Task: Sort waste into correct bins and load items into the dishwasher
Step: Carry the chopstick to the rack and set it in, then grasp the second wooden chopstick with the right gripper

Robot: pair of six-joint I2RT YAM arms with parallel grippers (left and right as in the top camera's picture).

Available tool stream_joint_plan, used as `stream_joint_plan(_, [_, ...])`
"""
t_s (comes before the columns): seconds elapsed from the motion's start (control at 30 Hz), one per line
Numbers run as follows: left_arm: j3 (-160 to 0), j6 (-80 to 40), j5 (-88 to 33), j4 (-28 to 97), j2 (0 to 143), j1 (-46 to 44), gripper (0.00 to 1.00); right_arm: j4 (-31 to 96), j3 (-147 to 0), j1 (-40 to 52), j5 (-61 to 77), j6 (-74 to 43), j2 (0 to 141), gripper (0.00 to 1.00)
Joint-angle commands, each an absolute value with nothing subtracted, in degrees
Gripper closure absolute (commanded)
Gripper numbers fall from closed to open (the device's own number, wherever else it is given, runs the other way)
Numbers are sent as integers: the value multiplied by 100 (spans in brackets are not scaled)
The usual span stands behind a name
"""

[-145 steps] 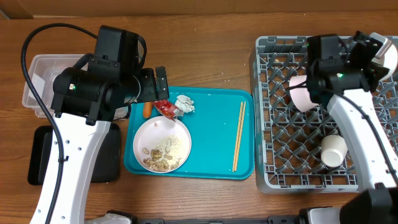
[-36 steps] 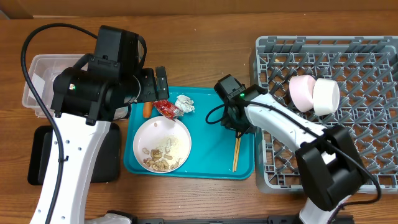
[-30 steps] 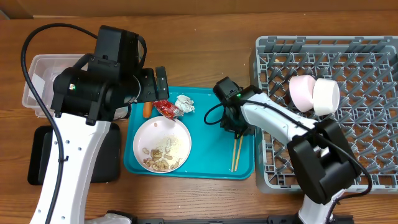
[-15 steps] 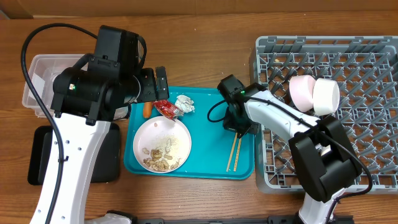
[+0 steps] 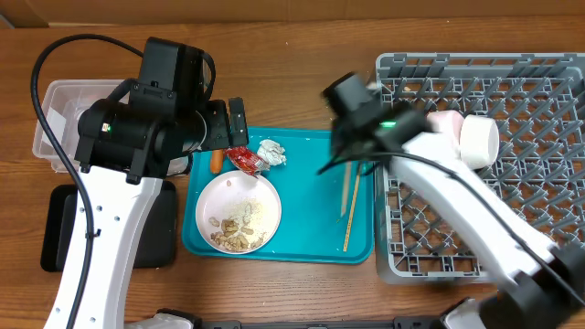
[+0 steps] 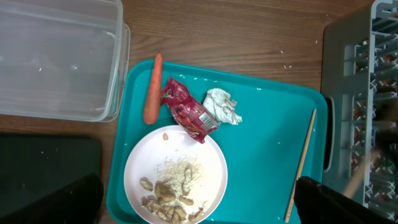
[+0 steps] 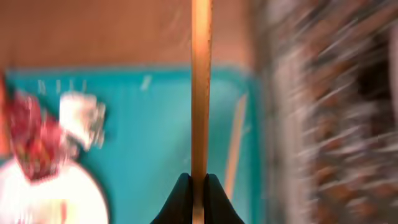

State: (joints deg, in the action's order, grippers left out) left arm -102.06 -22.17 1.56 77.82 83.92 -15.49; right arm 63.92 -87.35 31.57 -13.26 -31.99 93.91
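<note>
My right gripper [image 7: 199, 186] is shut on one wooden chopstick [image 7: 201, 87] and holds it above the teal tray's right part, next to the grey dish rack [image 5: 475, 196]; the arm [image 5: 355, 137] is motion-blurred. The other chopstick [image 5: 349, 208] lies on the tray. The white plate [image 5: 239, 212] holds beige scraps. The carrot [image 5: 216, 161], red wrapper [image 5: 243, 159] and tissue [image 5: 271, 153] lie behind it. Two bowls [image 5: 462, 137] lie in the rack. My left gripper [image 6: 199, 210] is open, hovering above the tray's back left part.
The teal tray [image 5: 311, 183] sits mid-table. The clear tub [image 5: 55, 119] is at the far left, with the black tray [image 5: 64, 228] in front of it, partly under my left arm. The rack fills the right side.
My right gripper came from the rack to the tray, closed on one chopstick and lifted it up and back. The other chopstick shifted a little. My left arm has not moved.
</note>
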Motion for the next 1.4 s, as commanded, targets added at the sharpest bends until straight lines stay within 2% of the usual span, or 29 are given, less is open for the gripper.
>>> stream_joint_plan(0.0, [-10291, -2272, 207, 7776, 8433, -1535, 0, 6429, -8818, 2676, -2156, -2316, 9150, 96])
stream_joint_plan(0.23, [-10291, -2272, 207, 7776, 8433, -1535, 0, 6434, -8425, 1942, -2053, -1468, 9465, 96])
stream_joint_plan(0.37, [-10291, -2272, 209, 7776, 8433, -1535, 0, 6259, -8261, 1820, -1979, -1087, 9721, 96])
stream_joint_plan(0.4, [-10291, -2272, 207, 7776, 8433, -1535, 0, 6246, -8256, 1820, -1911, -958, 9760, 94])
stream_joint_plan(0.47, [-10291, -2272, 209, 7776, 8433, -1535, 0, 6246, -8254, 1876, -1678, -847, 9797, 80])
stream_joint_plan(0.57, [-10291, -2272, 209, 7776, 8433, -1535, 0, 6313, -8263, 2005, -1660, -856, 9745, 70])
stream_joint_plan(0.77, [-10291, -2272, 209, 7776, 8433, -1535, 0, 6506, -8383, 2331, -1483, -1496, 9321, 68])
stream_joint_plan(0.87, [-10291, -2272, 207, 7776, 8433, -1535, 0, 6364, -8405, 2598, -491, -1898, 9150, 68])
stream_joint_plan(0.97, [-10291, -2272, 209, 7773, 8433, -1535, 0, 6241, -8322, 2864, -113, -2309, 9207, 68])
stream_joint_plan(1.1, [-10291, -2272, 209, 7776, 8433, -1535, 0, 5948, -7948, 3258, -318, -2764, 9474, 68])
stream_joint_plan(1.23, [-10291, -2272, 209, 7776, 8433, -1535, 0, 5837, -7540, 3579, -1308, -3583, 10038, 69])
stream_joint_plan(1.37, [-10291, -2272, 207, 7776, 8433, -1535, 0, 5863, -7494, 3603, -1855, -3802, 10648, 68])
